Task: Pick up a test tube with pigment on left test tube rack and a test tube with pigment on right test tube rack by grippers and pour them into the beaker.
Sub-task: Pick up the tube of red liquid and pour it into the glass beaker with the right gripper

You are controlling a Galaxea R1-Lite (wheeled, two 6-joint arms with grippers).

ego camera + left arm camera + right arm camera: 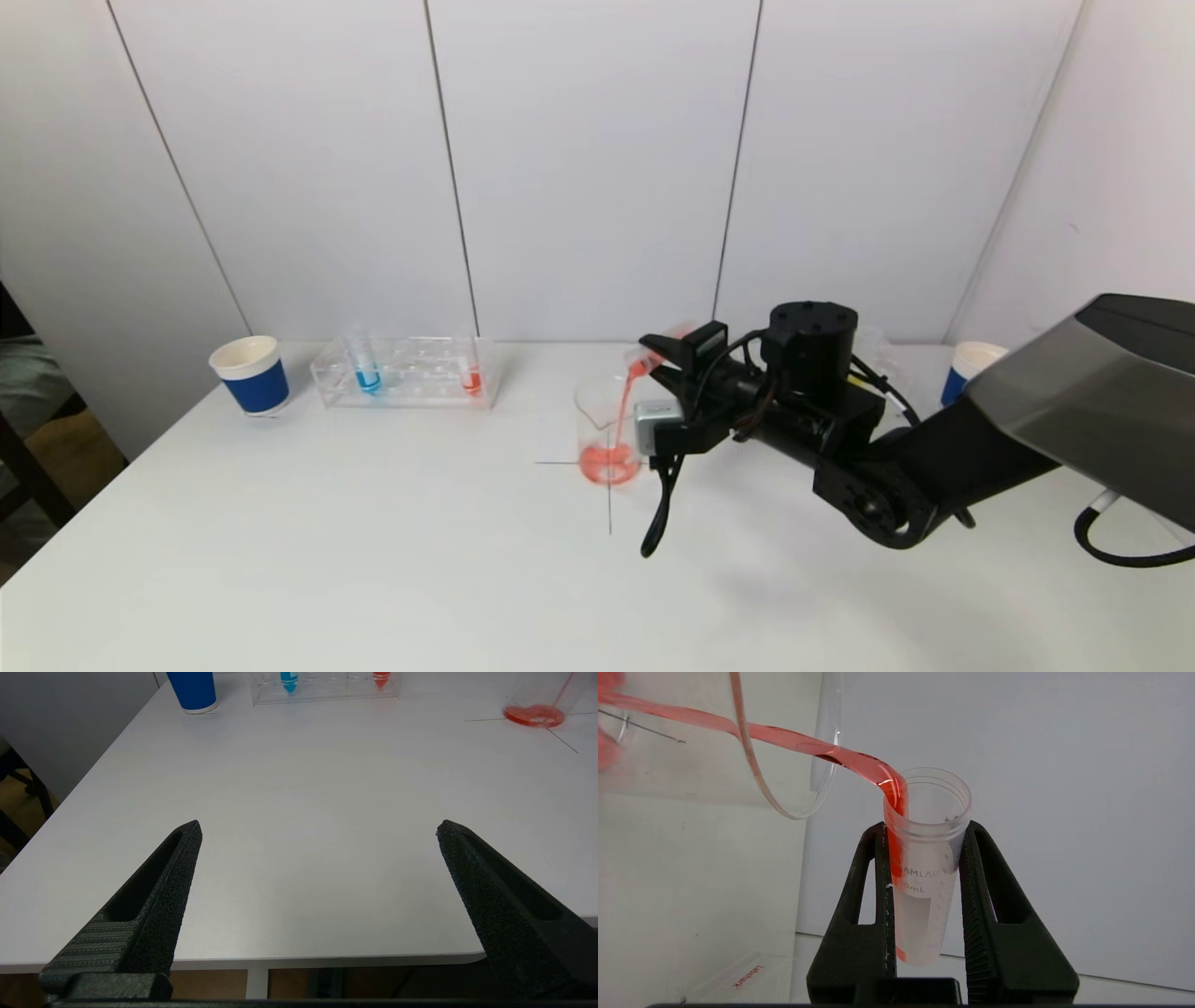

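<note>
White table (373,560) w/ rounded edge, thin black cross lines (610,485) marked on top. Rear wall (597,168): pale panels split by dark vertical seams. Left of table: dark furniture legs (28,788) on brown floor (65,448). Lighting even, soft shadows.

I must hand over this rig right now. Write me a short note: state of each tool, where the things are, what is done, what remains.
Right tool: shut on a test tube, tilted over the beaker; red pigment is streaming in.
Left tool: open, empty, low over the near table edge.
Left rack: holds a blue tube and a red tube.
Done: right-side tube picked up, pour under way; red liquid is pooled in the beaker.
Left: finish this pour, then pick a tube from the left rack and pour it too.
</note>
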